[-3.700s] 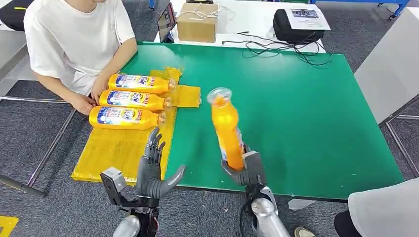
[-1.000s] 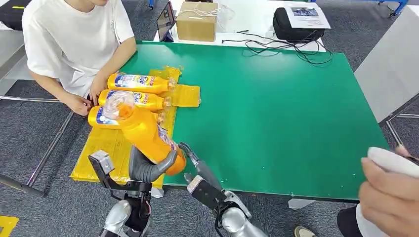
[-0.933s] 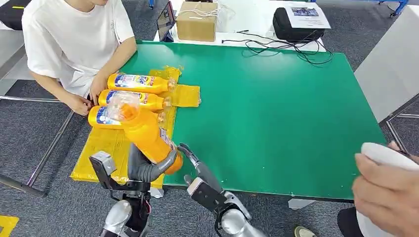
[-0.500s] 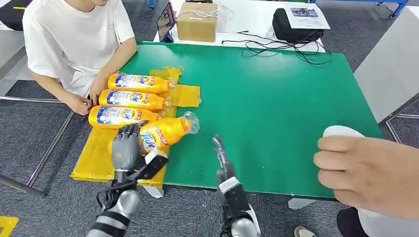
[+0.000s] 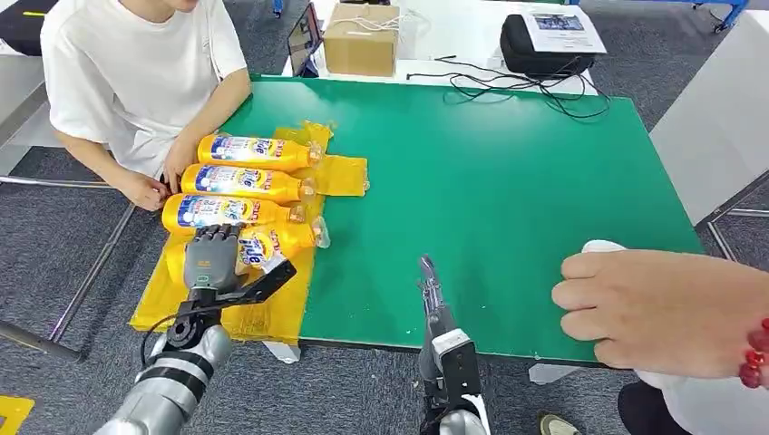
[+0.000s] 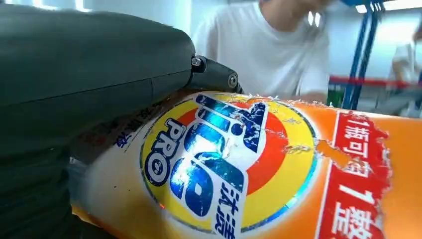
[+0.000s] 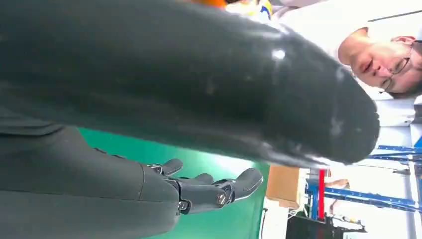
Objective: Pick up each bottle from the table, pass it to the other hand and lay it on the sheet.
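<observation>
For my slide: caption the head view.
Left robot hand lays a fourth orange bottle on the yellow sheet.

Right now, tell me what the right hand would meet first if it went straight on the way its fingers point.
Probably nothing soon: the right hand is open and points across bare green table. The black bag and cables lie far beyond, but depth is unclear.

Table: a rectangular table with a green top (image 5: 508, 190) is seen in the head view.
Sheet: a crinkled yellow plastic sheet (image 5: 218, 299) is spread over the table's near left corner.
Bottles: three orange plastic bottles with blue-and-yellow labels (image 5: 243, 183) are laid side by side on the sheet; a fourth (image 5: 272, 243) is laid just beside them.
</observation>
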Tool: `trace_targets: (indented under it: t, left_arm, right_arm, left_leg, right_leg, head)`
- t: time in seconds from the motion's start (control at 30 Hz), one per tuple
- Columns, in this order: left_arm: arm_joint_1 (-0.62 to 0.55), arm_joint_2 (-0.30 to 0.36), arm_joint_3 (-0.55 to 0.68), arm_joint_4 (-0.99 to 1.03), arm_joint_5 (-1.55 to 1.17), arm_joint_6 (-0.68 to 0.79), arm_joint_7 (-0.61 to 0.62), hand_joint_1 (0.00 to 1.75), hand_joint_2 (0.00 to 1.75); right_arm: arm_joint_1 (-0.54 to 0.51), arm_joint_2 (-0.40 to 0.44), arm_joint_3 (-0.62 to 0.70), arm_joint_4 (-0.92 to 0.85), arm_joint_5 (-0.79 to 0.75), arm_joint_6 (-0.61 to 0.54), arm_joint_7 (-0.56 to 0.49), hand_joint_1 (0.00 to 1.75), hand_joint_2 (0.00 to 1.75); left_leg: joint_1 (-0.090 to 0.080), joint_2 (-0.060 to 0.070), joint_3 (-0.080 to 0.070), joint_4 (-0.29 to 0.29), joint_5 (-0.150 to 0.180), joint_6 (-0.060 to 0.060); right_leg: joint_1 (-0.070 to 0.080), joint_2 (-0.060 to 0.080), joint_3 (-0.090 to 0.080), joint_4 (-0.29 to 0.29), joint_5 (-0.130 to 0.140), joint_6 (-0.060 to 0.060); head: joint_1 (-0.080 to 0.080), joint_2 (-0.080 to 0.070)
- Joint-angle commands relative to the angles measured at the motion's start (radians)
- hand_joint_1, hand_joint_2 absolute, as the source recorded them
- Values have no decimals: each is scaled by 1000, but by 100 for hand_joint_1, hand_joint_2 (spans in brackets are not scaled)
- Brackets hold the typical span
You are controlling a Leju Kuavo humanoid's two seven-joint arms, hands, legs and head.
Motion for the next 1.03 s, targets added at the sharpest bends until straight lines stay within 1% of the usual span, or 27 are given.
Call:
trace_targets:
  t: [0.03,0.07,0.1,0.13,0.17,0.2,0.27,0.3,0.37,0.4,0.57,0.7,0.77,0.9,1.0,1.03]
  left_arm:
    - [-183,80,-54,285,-22,-187,33,175,175]
    - [-192,79,-45,304,-4,-221,18,175,175]
    - [-192,80,-41,309,4,-234,9,127,175]
    - [-192,80,-37,313,13,-258,-1,26,175]
    - [-195,77,-31,318,29,-288,-15,5,175]
    - [-193,72,-10,314,66,-320,-37,3,175]
    - [-193,72,-10,314,66,-320,-37,3,175]
    - [-192,66,-1,309,83,-336,-43,0,175]
    - [-194,64,0,305,122,-408,-82,0,175]
    - [-192,66,2,298,143,-430,-96,0,175]
    - [-192,67,-17,273,208,-453,-129,0,175]
    - [-189,67,-14,266,224,-458,-136,0,175]
    - [-179,69,-12,238,266,-465,-167,0,175]
    - [-131,70,-3,113,426,-520,-267,0,175]
    - [-55,72,-20,-83,594,-585,-316,0,175]
    - [-20,67,-22,-179,672,-605,-328,0,175]
  right_arm:
    - [-42,15,-30,67,-10,20,2,0,0]
    - [-44,13,-31,72,-10,21,3,0,0]
    - [-44,11,-36,72,-11,20,2,0,0]
    - [-44,10,-42,72,-12,19,2,0,0]
    - [-44,10,-46,75,-12,21,2,0,0]
    - [-45,11,-54,77,-12,21,2,0,0]
    - [-45,11,-54,77,-12,21,2,0,0]
    - [-46,12,-57,79,-12,22,2,0,0]
    - [-47,17,-63,83,-13,25,2,0,0]
    - [-50,18,-62,87,-15,30,1,0,0]
    - [-55,18,-56,93,-16,41,1,0,0]
    - [-55,18,-56,95,-16,42,1,0,0]
    - [-55,19,-55,98,-16,44,1,0,0]
    - [-54,17,-50,107,-15,46,-2,0,0]
    - [-56,16,-50,114,-13,48,-9,0,0]
    - [-56,16,-49,114,-12,49,-11,0,0]
  left_leg:
    - [2,-1,3,1,-1,-2]
    - [2,0,3,0,-1,-2]
    - [2,-1,5,0,-1,-2]
    - [1,-1,5,0,-1,-2]
    - [2,-2,7,-1,-1,-3]
    - [1,-1,5,-1,0,-2]
    - [2,-2,8,-1,0,-2]
    - [2,-2,8,0,0,-2]
    - [1,-2,7,-1,1,-3]
    - [2,-1,7,0,1,-4]
    - [2,-1,9,-1,3,-4]
    - [1,-2,8,-1,4,-4]
    - [1,-2,9,-1,4,-4]
    - [1,-2,8,-1,4,-4]
    - [2,-2,8,0,3,-4]
    - [2,-2,8,-1,3,-4]
  right_leg:
    - [2,2,4,0,-1,-2]
    - [1,2,3,0,-1,-2]
    - [1,2,5,0,-1,-2]
    - [1,2,5,0,-1,-2]
    - [1,2,7,0,-1,-3]
    - [1,2,6,0,0,-2]
    - [1,2,8,0,-1,-2]
    - [1,2,8,0,0,-3]
    - [1,1,8,0,0,-2]
    - [2,3,8,0,0,-3]
    - [1,3,9,0,2,-5]
    - [1,0,9,0,1,-4]
    - [1,1,9,0,1,-4]
    - [0,1,9,0,2,-4]
    - [1,2,8,0,1,-5]
    - [1,2,8,0,1,-5]
  head:
    - [0,0]
    - [0,0]
    - [0,0]
    - [0,0]
    - [0,0]
    - [0,0]
    - [0,0]
    - [0,0]
    - [0,0]
    - [0,0]
    - [0,0]
    - [0,0]
    - [0,0]
    - [0,0]
    - [0,0]
    - [0,0]
